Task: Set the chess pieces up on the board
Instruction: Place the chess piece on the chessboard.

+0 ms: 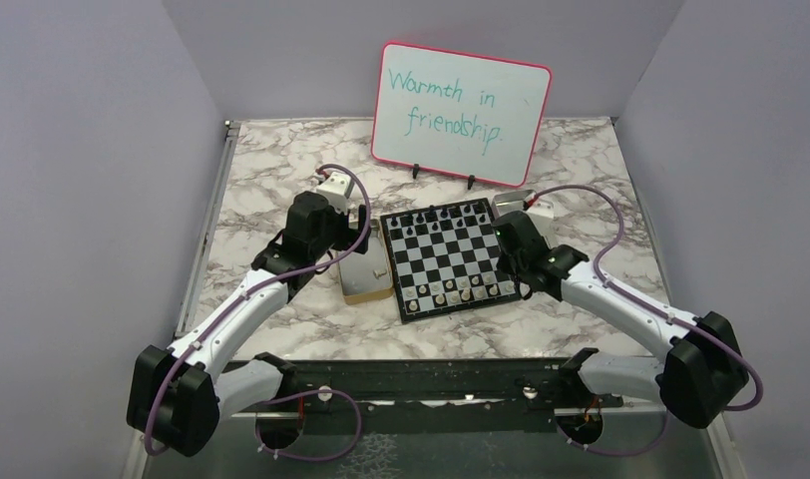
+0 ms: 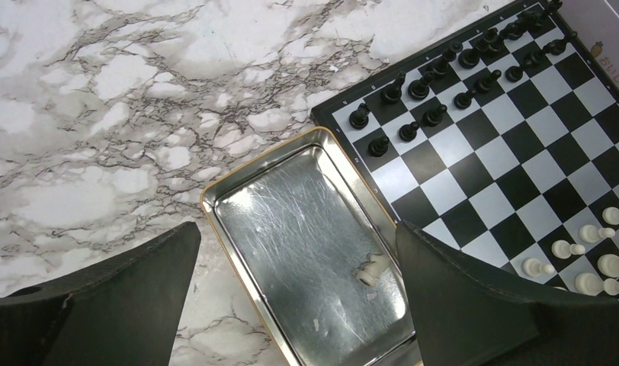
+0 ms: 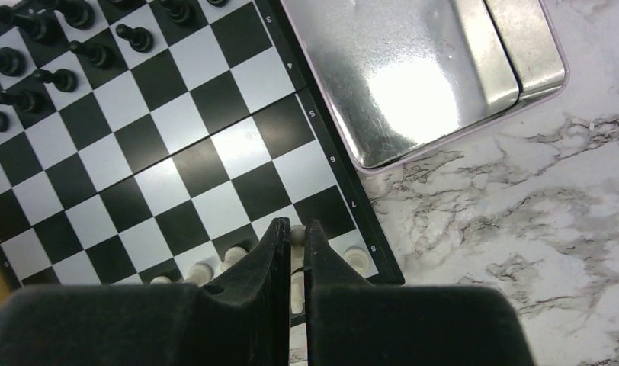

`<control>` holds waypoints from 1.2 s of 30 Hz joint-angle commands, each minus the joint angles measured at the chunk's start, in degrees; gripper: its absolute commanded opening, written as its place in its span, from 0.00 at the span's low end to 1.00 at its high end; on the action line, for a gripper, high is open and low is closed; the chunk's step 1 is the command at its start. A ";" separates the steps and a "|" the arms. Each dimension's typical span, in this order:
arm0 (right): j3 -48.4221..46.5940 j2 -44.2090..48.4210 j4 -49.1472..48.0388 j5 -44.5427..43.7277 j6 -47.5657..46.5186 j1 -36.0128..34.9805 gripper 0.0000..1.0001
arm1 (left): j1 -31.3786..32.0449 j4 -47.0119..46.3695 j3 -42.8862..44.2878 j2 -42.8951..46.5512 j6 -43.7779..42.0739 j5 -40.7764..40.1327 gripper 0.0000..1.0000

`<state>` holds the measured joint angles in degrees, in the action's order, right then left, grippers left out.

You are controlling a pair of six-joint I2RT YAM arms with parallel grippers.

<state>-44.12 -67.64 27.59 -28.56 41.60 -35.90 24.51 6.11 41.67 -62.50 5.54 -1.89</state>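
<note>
The table [image 1: 281, 180] has a glossy white marble pattern with grey veins. At its 12 o'clock edge stands a rectangular whiteboard [image 1: 461, 100] with a pink frame, rounded corners and green handwriting.

The board [image 1: 446, 254] lies flat in the middle of the table: a square of black and white checks with a thin black border. Touching its 9 o'clock side is a rectangular tin [image 2: 291, 229] with a scratched, shiny metal floor and a gold rim. At about 1 o'clock from the board sits a silver tray [image 3: 413, 69], polished, with round corners and a pinkish rim.

The black pieces [image 2: 436, 80] are small and glossy, and they fill the two rows along the board's 12 o'clock edge. The cream pieces [image 1: 456, 291] are matte and pale and line its 6 o'clock edge. A loose cream piece [image 2: 371, 268] lies on its side in the tin.

The left arm reaches in from 7 o'clock with its elbow bent and its wrist turned down. The left gripper [image 2: 297, 229] hangs above the tin with its fingers spread wide, holding nothing.

The right arm comes in from 5 o'clock and angles down to the board's 4 o'clock corner. The right gripper [image 3: 295, 229] has its fingers nearly pressed together on a pinched cream piece [image 3: 297, 233] in the near rows. It is mostly hidden, so its kind is unclear.
</note>
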 commanded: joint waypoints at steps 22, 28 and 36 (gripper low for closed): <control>2.46 -9.28 -4.93 -4.31 6.09 0.13 0.01 | 0.62 -1.05 -1.16 2.11 -1.41 0.93 0.99; 2.53 -9.55 -5.08 -3.86 5.38 0.13 0.04 | 0.62 -1.15 -1.15 1.92 -1.41 1.08 0.99; 1.89 -10.77 -4.77 -3.26 4.01 0.13 0.09 | 0.62 -0.92 -1.11 2.17 -1.50 0.66 0.99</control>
<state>-41.28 -77.32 22.81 -30.22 46.37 -35.90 24.88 6.13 41.32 -61.80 4.82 -1.54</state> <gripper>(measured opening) 0.105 0.990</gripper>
